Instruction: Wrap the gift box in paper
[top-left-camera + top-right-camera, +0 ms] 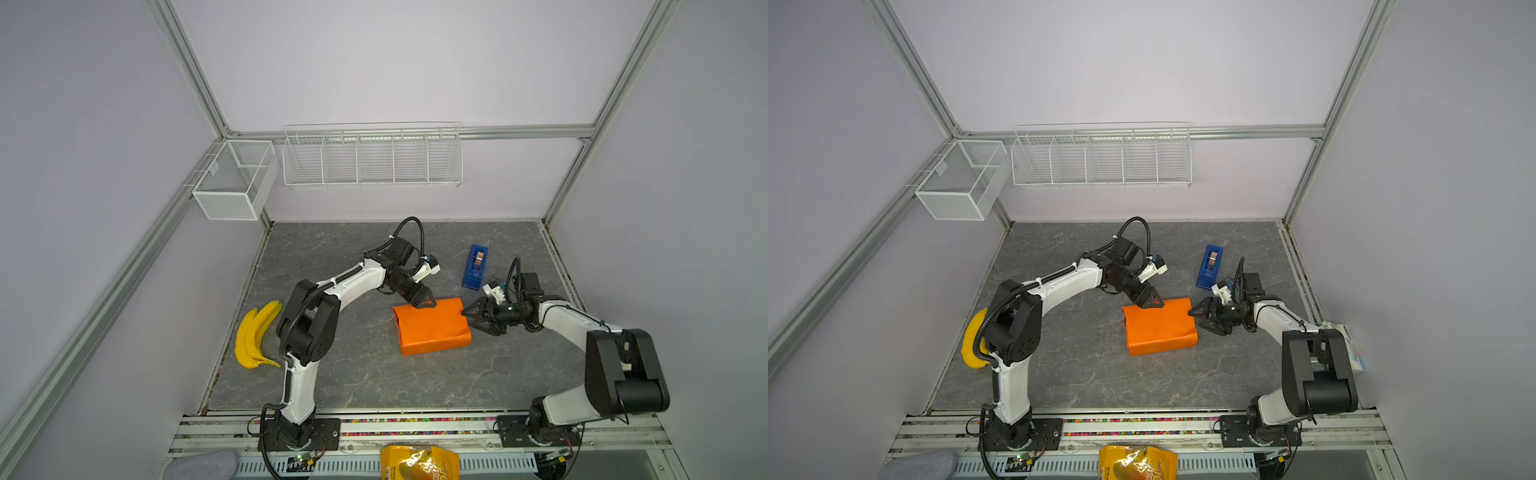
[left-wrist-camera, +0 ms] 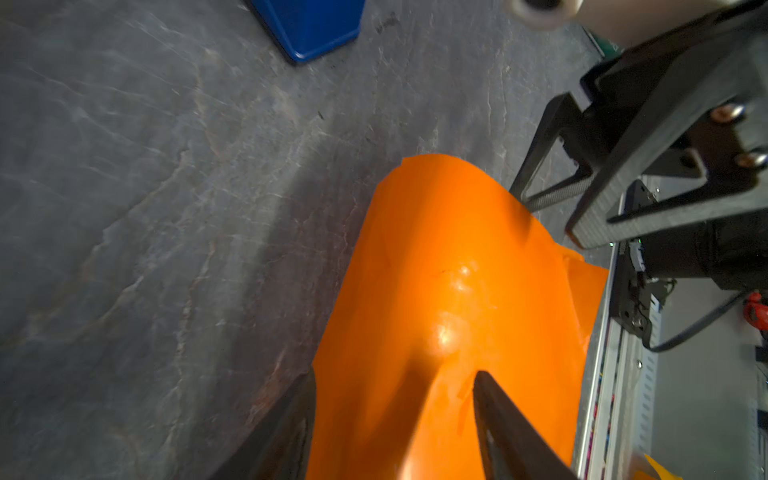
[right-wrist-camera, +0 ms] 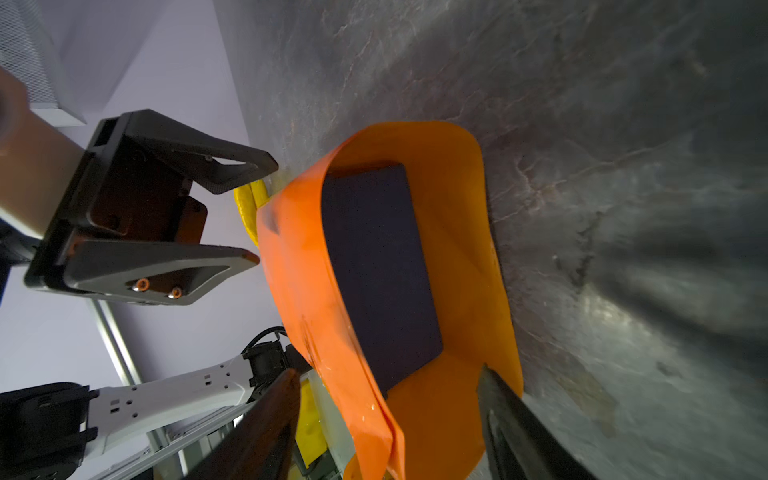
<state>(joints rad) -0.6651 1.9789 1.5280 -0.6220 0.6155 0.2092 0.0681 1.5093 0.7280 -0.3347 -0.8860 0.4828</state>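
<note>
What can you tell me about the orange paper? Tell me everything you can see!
The paper is plain, shiny orange and thin. It is folded over the gift box like a loose sleeve, lying on the grey table. The end facing the right hand gapes open, showing the dark box inside. The left hand, open, has its fingertips just above the far top edge.

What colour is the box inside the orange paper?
Dark navy blue; the gift box shows best in the right wrist view.
</note>
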